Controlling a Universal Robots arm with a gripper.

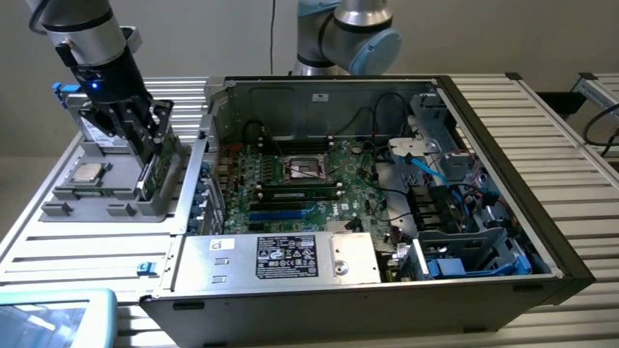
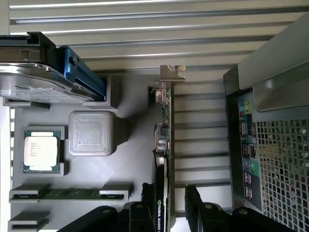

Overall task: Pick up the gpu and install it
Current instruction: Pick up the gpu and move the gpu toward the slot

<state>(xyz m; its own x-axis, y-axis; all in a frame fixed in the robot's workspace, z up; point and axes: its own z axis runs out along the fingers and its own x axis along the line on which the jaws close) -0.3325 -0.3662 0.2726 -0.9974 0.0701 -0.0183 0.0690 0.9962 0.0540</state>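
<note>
While the end effector [image 2: 169,192] [image 1: 145,141] hangs low over a grey parts tray [image 2: 130,164] [image 1: 97,199], its two black fingers [image 2: 148,200] stand apart, one on each side of the gpu [image 2: 165,125] [image 1: 153,172]. The gpu stands on edge in a slot of the tray, directly beneath the end effector. One finger lies close against the card's black cooler face; a narrow gap shows between the other finger and the green board. The card's silver end bracket [image 2: 172,72] points away from the fingers. Beside the card, further out on the tray, lie a square processor chip [image 2: 42,151] [image 1: 87,172], a thin memory stick [image 2: 67,194] and a silver drive [image 2: 29,79]. On the card's other side stands an open computer case [image 2: 270,145] [image 1: 320,275]. Everything rests on a ribbed metal tabletop [image 2: 145,29] [image 1: 87,246].
</note>
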